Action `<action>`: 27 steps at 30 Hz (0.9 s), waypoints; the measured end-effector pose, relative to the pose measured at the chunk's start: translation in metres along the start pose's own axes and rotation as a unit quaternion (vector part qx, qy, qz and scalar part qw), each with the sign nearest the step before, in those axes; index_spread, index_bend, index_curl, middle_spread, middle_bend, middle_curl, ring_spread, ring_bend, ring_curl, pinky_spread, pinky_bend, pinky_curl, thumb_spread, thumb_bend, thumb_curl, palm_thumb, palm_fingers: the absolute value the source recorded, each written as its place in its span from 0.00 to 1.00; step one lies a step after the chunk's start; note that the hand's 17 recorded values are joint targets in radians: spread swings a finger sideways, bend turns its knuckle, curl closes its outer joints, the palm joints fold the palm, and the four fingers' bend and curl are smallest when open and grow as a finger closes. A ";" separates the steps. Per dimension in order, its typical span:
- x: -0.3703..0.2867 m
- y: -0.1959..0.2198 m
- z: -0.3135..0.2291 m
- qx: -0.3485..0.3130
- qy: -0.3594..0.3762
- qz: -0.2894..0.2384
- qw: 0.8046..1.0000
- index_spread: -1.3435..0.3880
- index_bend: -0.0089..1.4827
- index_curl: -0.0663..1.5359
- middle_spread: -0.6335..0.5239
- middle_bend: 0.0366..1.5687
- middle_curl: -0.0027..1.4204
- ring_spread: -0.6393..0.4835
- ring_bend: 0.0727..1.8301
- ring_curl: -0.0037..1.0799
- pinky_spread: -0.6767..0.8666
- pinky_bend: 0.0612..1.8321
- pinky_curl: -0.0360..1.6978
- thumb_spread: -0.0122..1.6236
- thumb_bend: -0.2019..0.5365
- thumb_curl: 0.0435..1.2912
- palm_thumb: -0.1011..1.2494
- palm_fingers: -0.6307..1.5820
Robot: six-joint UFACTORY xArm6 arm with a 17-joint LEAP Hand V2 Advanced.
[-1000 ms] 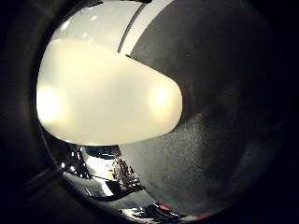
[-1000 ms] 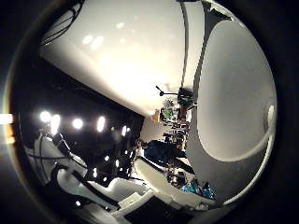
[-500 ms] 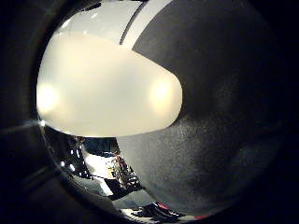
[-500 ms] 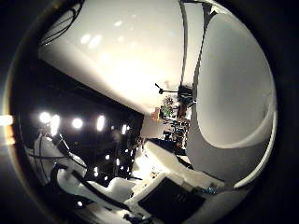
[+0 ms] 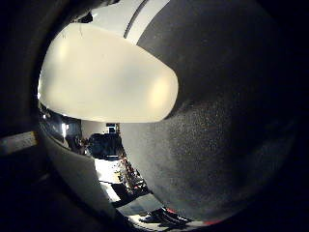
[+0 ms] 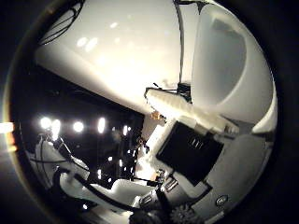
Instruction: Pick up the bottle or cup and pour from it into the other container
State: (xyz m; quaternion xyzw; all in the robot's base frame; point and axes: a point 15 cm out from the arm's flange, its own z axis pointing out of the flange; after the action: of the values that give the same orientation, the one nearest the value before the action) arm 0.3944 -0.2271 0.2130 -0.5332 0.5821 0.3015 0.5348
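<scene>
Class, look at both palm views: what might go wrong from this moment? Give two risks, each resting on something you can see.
1. A pale rounded object and a dark grainy surface fill the little finger side view, so the camera cannot guide any pour.
2. In the thumb side view the robot hand has a finger bent across beside a white container; whether the grip is firm cannot be seen, so it may slip.

The cup (image 6: 224, 65) shows only at the right edge of the thumb-side view. One finger (image 6: 187, 109) of the hand (image 6: 196, 158) lies across the cup's wall. Carrying surface not visible.
</scene>
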 end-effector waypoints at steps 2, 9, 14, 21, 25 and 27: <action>-0.004 0.001 0.000 -0.002 -0.004 -0.001 1.000 0.60 0.18 0.32 0.44 0.52 0.37 0.43 0.58 0.36 0.14 0.56 0.13 0.61 0.24 0.26 0.60 0.82; -0.021 0.006 0.005 -0.016 -0.038 0.004 0.999 0.58 0.29 0.43 0.41 0.63 0.42 0.41 0.62 0.42 0.15 0.61 0.19 0.61 0.24 0.28 0.62 0.83; -0.025 0.006 0.004 -0.015 -0.037 0.002 0.999 0.57 0.31 0.48 0.41 0.66 0.43 0.41 0.63 0.45 0.15 0.63 0.23 0.62 0.24 0.29 0.63 0.81; -0.042 0.005 0.002 -0.022 -0.041 -0.011 0.999 0.56 0.30 0.53 0.41 0.68 0.43 0.41 0.64 0.47 0.16 0.62 0.26 0.61 0.24 0.30 0.63 0.80; -0.053 0.001 -0.002 -0.020 -0.033 -0.014 0.999 0.55 0.28 0.55 0.41 0.68 0.43 0.40 0.64 0.48 0.16 0.62 0.27 0.61 0.24 0.30 0.63 0.80; -0.061 -0.002 -0.004 -0.017 -0.028 -0.017 0.999 0.55 0.28 0.57 0.41 0.68 0.44 0.40 0.64 0.48 0.17 0.61 0.28 0.61 0.24 0.30 0.63 0.80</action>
State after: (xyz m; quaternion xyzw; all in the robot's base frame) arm 0.3862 -0.2134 0.2725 -0.5430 0.5529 0.3169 0.5469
